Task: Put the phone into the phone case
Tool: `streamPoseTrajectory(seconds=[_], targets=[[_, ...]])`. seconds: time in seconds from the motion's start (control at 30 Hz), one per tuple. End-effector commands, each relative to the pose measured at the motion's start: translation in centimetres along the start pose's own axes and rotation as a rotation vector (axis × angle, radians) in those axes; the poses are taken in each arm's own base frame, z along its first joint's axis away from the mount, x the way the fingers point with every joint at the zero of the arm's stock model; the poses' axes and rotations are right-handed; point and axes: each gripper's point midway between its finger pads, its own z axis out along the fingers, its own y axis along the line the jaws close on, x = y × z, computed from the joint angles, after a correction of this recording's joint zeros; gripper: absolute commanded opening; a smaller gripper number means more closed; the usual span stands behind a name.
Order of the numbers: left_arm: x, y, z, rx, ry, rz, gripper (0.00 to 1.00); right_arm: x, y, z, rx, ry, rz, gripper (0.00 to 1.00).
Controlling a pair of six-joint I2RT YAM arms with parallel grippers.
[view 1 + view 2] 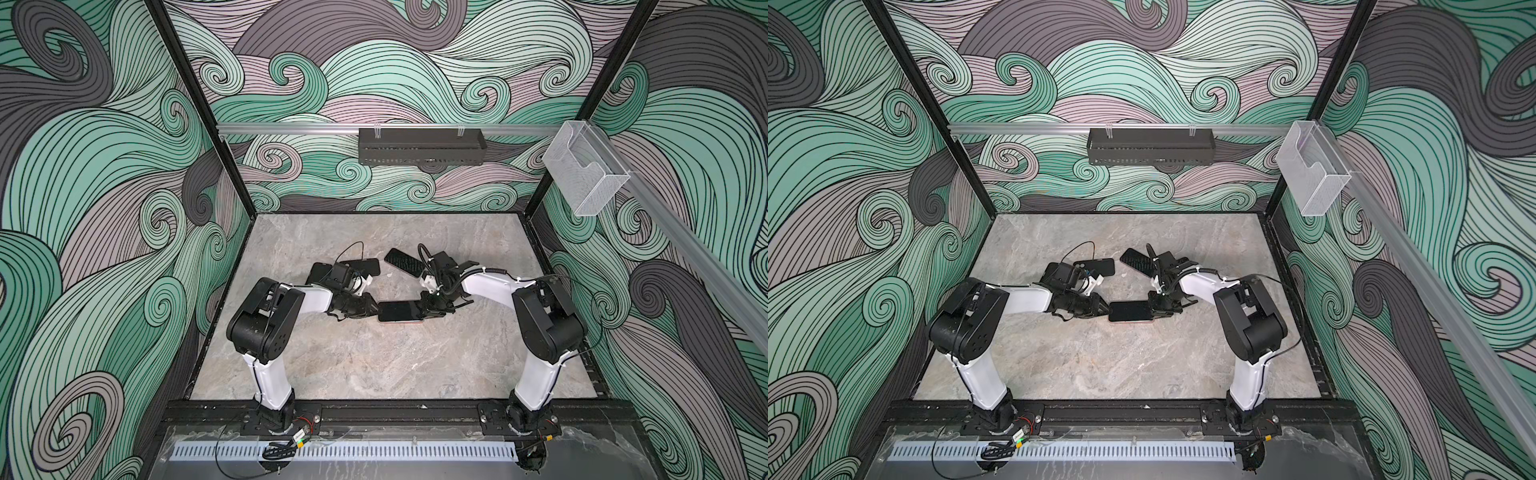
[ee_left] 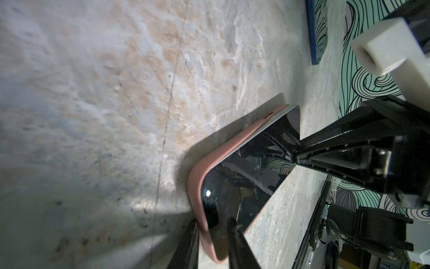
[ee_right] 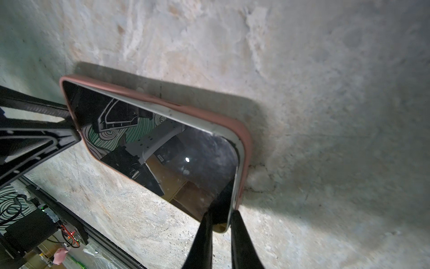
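My right pincer (image 3: 221,227) pinches the phone (image 3: 162,149) end, its silver edge showing above the pink case (image 3: 246,149) on the counter (image 3: 325,93).

Mirror-gloss on the black glass-fronted phone (image 3: 162,144), the screen throwing back wall and arm, a few dust specks on it; its bare rim looks like satin silver metal. Hugging it, the pink soft-looking phone case (image 3: 245,139) is dead matt, smooth, rubbery. Under both, the grey marble-patterned tabletop (image 1: 374,365) has a low sheen, veined, gritty with dark specks up close. Right gripper (image 3: 221,221) fingers (image 3: 242,244) are black plastic, slightly shiny; left gripper (image 2: 213,233) fingers (image 2: 239,246) likewise. Toward the tabletop's back edge, a blue-edged flat slab (image 2: 320,28) has a glossy, reflecting face
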Motion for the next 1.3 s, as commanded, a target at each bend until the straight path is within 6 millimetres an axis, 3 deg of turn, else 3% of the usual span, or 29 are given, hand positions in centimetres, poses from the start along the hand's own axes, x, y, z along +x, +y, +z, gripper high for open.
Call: streamPoseTrajectory(seconds=[0.0,0.27,0.87,1.03,1.27], targets=[[3.1,1.6,1.7,-0.056,0.102,-0.04,0.25,3.8,-3.4,8.1,0.143,0.134,-0.026,0.14],[3.1,1.8,1.7,-0.066,0.101,-0.042,0.25,4.8,-4.0,10.2,0.174,0.157,-0.007,0.12],[3.3,2.9,1.5,-0.131,0.092,-0.063,0.26,5.7,-6.2,10.7,0.363,0.13,0.012,0.12],[3.3,3.3,1.2,-0.16,0.077,-0.071,0.26,5.0,-5.3,8.9,0.362,0.106,-0.02,0.13],[2.7,3.3,0.7,-0.186,0.055,-0.084,0.27,2.3,-2.0,3.2,0.316,0.027,-0.097,0.22]])
